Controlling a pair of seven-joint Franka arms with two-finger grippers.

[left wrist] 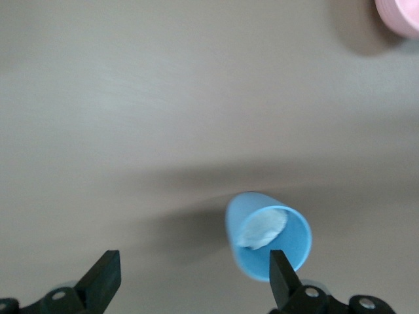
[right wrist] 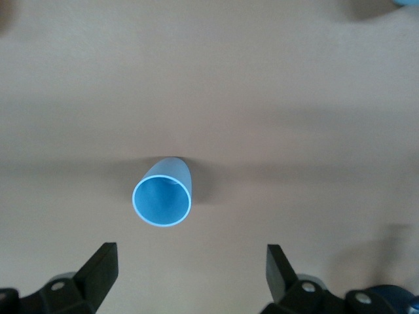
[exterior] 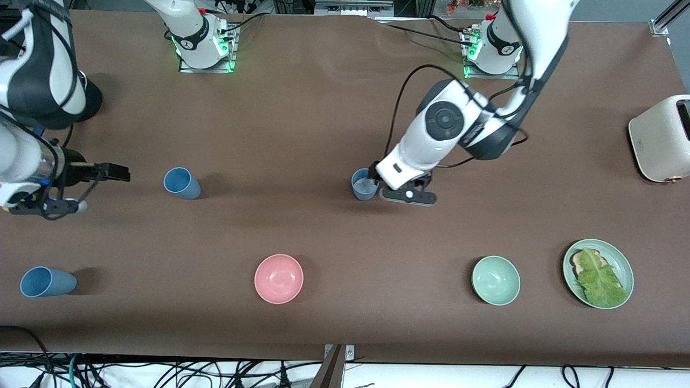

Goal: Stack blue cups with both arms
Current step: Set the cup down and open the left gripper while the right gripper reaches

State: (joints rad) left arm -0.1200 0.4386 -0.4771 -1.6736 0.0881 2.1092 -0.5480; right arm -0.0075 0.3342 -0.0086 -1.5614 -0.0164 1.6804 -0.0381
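Three blue cups stand on the brown surface [exterior: 323, 108]. The left end effector [left wrist: 190, 281] hangs well above the surface near the middle cup [exterior: 365, 185], its fingers spread wide, one finger overlapping the cup in view but well above its rim and the other well clear, so nothing is pinched. That cup stands upright with something pale inside it, which I can't make out.

The right end effector [right wrist: 190, 275] is at the right arm's end of the surface, also spread and holding nothing, with a second cup [right wrist: 163, 194] upright in front of it. In the front view that cup [exterior: 182, 183] sits apart from the end effector. A third cup [exterior: 46, 282] stands nearer the front camera, toward the same end. A pink bowl [exterior: 278, 278], a green bowl [exterior: 496, 280] and a plate [exterior: 620, 258] with toast and lettuce sit along the nearer edge, and a toaster [exterior: 660, 137] stands at the left arm's end.

The risk, I'd say, lies with the left arm: one finger overlaps the cup in view, so a straight descent could tip the light cup over. For the right arm, the cup is slightly off the middle of the gap, so a straight descent could land a finger on the rim and knock it down. Tapered cups also need to be lined up well when nested, or one will catch on the other's lip.
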